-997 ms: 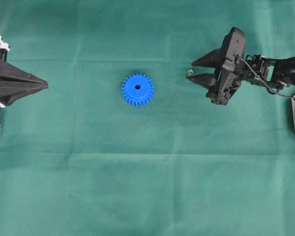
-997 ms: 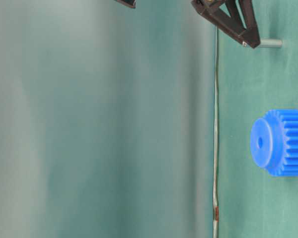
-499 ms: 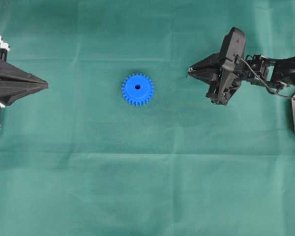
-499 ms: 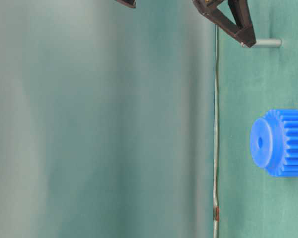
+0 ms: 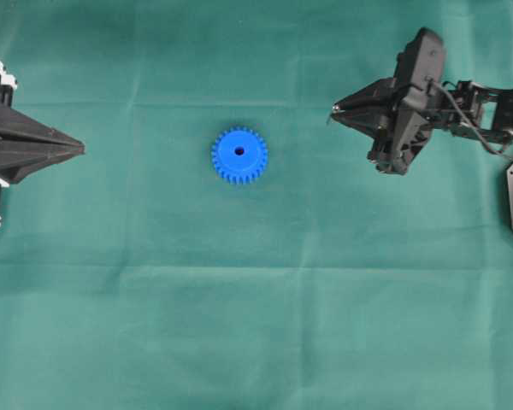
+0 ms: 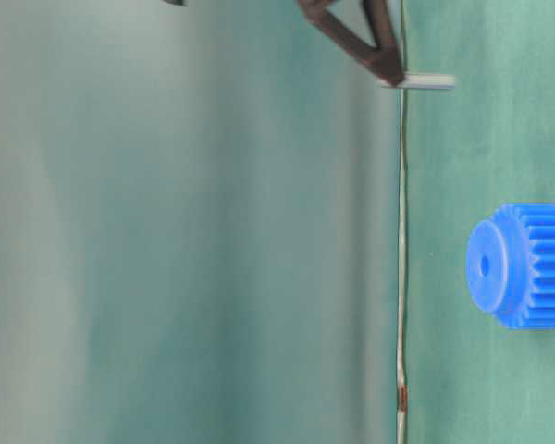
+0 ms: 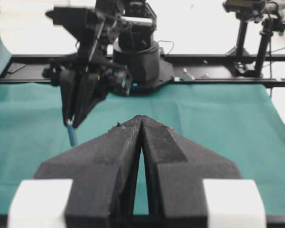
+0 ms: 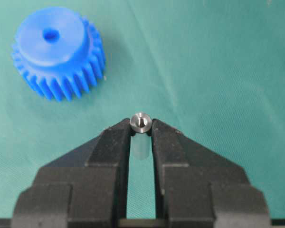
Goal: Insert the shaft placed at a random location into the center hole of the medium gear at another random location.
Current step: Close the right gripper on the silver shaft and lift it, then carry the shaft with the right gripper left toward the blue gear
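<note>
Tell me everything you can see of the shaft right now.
The shaft is a short, silvery-grey metal pin, smooth and cylindrical, with a small recess in its end face. It is pinched near its top between the fingertips of the right end effector, hanging upright and lifted clear of the green cloth, off to one side of the blue gear.

Even, soft light fills the overhead view, with only faint shadows. The table-level view is turned sideways, its left part a hazy blur. In the left wrist view the background glares white; the right pincer [image 8: 141, 130] base blurs.
</note>
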